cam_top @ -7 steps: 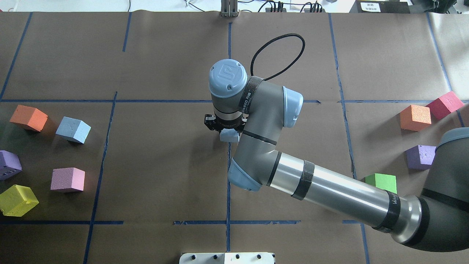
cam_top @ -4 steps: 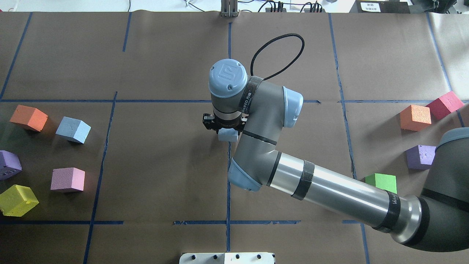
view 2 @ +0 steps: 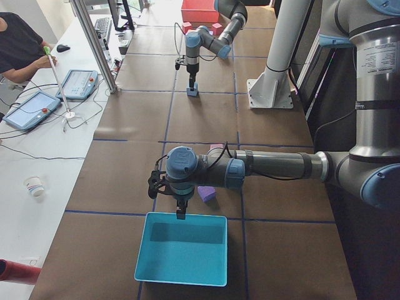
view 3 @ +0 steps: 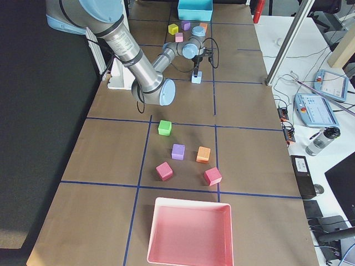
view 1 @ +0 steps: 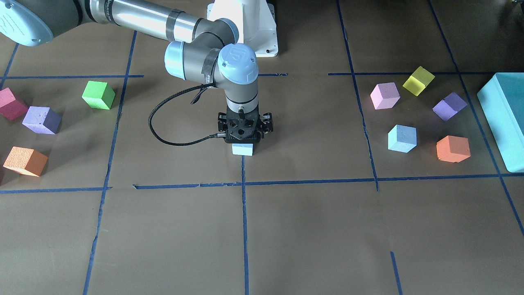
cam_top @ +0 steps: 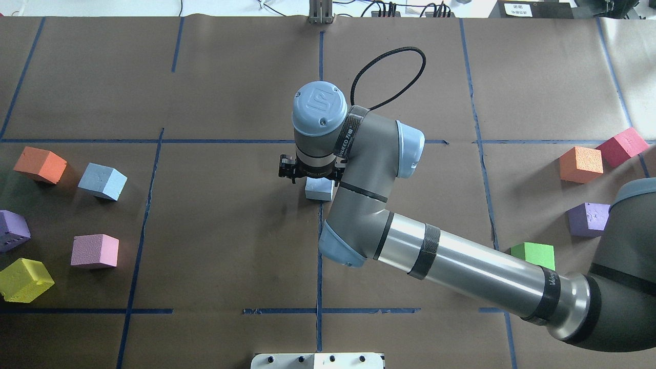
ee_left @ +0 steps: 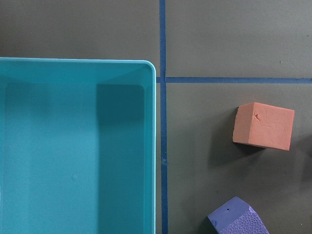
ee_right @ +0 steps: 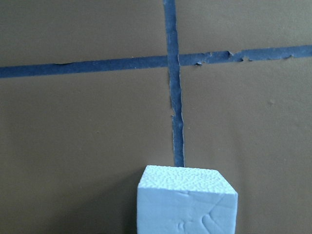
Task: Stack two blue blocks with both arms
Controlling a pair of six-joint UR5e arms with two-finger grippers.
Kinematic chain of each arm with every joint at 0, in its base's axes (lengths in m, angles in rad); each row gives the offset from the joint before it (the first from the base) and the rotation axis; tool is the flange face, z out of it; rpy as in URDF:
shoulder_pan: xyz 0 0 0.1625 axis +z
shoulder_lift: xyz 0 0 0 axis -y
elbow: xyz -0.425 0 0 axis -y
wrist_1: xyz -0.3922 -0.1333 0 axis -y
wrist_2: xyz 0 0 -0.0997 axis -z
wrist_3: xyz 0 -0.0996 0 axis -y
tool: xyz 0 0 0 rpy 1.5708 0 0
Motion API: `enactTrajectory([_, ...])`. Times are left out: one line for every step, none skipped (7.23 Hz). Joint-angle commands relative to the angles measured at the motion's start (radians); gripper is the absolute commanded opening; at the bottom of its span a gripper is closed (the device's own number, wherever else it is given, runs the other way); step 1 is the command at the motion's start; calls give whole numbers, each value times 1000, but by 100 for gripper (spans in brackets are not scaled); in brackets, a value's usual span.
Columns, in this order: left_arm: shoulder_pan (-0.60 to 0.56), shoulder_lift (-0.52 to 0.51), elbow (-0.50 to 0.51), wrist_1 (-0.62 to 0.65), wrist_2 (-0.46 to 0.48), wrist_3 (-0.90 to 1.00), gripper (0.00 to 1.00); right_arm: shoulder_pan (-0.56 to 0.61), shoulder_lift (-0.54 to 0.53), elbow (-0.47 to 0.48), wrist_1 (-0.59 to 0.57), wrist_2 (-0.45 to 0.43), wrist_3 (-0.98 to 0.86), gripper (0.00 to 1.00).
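- Right gripper point(view 1: 244, 139): jaws apart, directly over blue block point(view 1: 242, 149), which sits below it on a tape line point(ee_right: 174, 122).
- Second blue block point(cam_top: 102, 181): well off to that gripper's left.
- Left gripper point(view 2: 180, 211): above teal box point(view 2: 187, 253) rim; cannot tell its spread.
- Right wrist strap point(cam_top: 348, 137): print partly reads "WEED".

Right arm point(cam_top: 461, 266) over central blue block point(cam_top: 319, 190)

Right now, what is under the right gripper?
One blue block sits on the table directly under the right gripper, on a blue tape line. No view shows the fingertips clearly, so whether they touch it cannot be told.
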State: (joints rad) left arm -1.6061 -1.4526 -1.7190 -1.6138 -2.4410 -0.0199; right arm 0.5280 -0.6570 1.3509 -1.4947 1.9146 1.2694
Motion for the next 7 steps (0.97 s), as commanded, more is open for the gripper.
enactTrajectory([0,0,-4,0,-3,0,100,21,-4,49,-56,-2,-2,100])
enactTrajectory([0,-2,-4,0,-3,0,100,36,-6,103,-140,0,-11,100])
enactTrajectory([-2,1,-14,0,-4,0,100,59,-4,181,-235,1,-16,100])
enactTrajectory([-2,9,-43,-3,-4,0,100,94,-7,251,-330,12,-48,100])
enactTrajectory([-2,15,-103,-3,5,0,100,142,-18,323,-405,17,-106,100])
enactTrajectory([0,17,-166,2,2,0,100,229,-51,386,-456,71,-214,100])
enactTrajectory([9,29,-225,9,0,0,100,319,-129,458,-470,142,-328,100])
